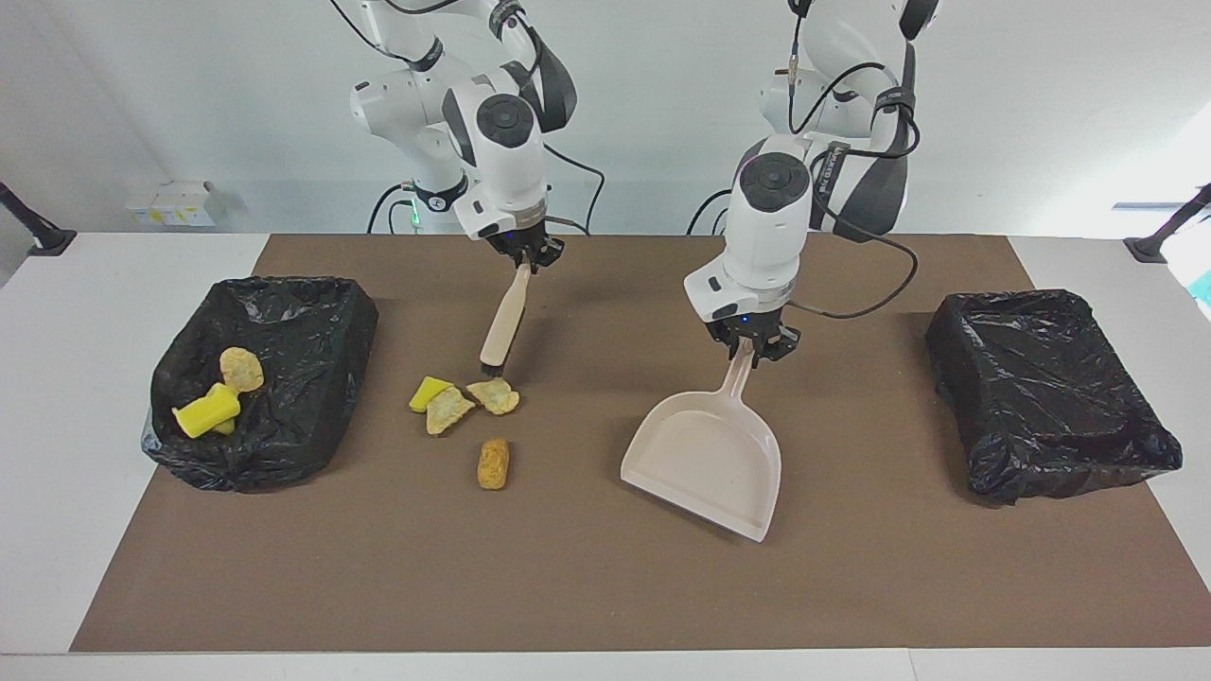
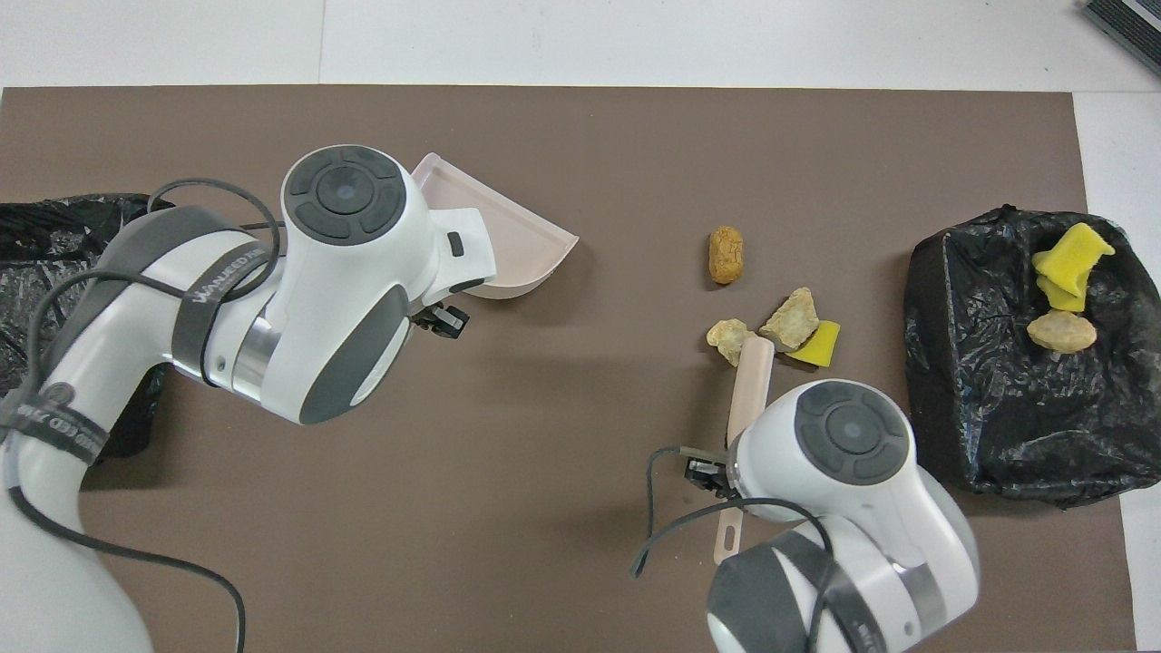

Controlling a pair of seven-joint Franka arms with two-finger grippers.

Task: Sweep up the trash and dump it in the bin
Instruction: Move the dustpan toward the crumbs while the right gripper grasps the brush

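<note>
Loose trash lies on the brown mat: a yellow chunk (image 1: 430,392) (image 2: 821,345), two tan bits (image 1: 447,410) (image 1: 494,394) (image 2: 792,319), and a golden-brown piece (image 1: 493,462) (image 2: 726,254). My right gripper (image 1: 520,257) is shut on the handle of the beige brush (image 1: 501,322) (image 2: 751,385). Its black bristle end points down just beside the tan bits, on their robot side. My left gripper (image 1: 753,346) is shut on the handle of the beige dustpan (image 1: 705,463) (image 2: 508,236). The dustpan hangs tilted over the middle of the mat, empty, apart from the trash.
A black-lined bin (image 1: 284,322) (image 2: 989,408) at the right arm's end of the table holds yellow chunks (image 1: 203,411) (image 2: 1070,258) and a tan bit (image 1: 240,369) (image 2: 1061,331). A second black-lined bin (image 1: 1045,388) (image 2: 27,272) stands at the left arm's end.
</note>
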